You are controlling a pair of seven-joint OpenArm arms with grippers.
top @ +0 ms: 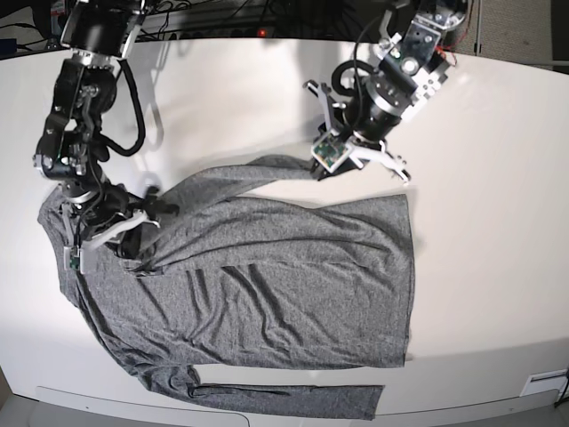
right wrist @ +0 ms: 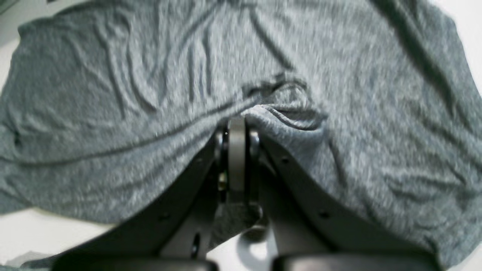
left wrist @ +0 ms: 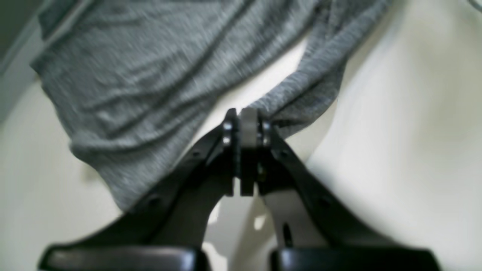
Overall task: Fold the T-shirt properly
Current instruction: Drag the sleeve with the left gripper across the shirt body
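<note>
The T-shirt (top: 267, 294) lies spread on the white tabletop (top: 498, 160). The left end effector (left wrist: 244, 120), at the far side, is clamped on a sleeve end. The right end effector (right wrist: 236, 130), at the left, is clamped on a fabric fold near the collar.

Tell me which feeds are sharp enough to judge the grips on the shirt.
Left wrist view: smeared by blur, yet the left gripper shows shut on a sleeve of the T-shirt. Right wrist view: soft, fabric bunched at the right gripper. Base view: sharpest, evenly lit, soft arm shadows on the white table.
</note>
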